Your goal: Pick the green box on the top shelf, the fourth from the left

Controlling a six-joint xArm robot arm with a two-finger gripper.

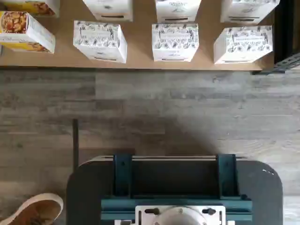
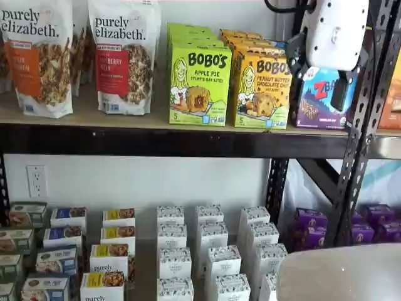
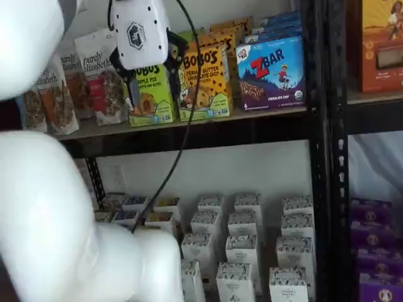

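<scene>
The hand [image 2: 316, 74] hangs at the upper right of a shelf view, its two black fingers spread wide and empty. The green box [image 2: 199, 83] stands upright on the top shelf [image 2: 144, 141], upper centre, close beside an orange box [image 2: 262, 88]; two granola bags [image 2: 124, 55] stand left.

Two granola bags [image 2: 124, 56], a row of green boxes [image 2: 199, 83], a row of yellow-orange boxes [image 2: 261, 89], a row of blue ZBar boxes [image 3: 272, 73].

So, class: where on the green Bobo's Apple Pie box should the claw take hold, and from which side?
Probably from the front, closing on the two narrow side walls of the green box. It stands upright at the edge of the top shelf, with the yellow-orange Bobo's box close beside it, so clearance there is tight.
</scene>
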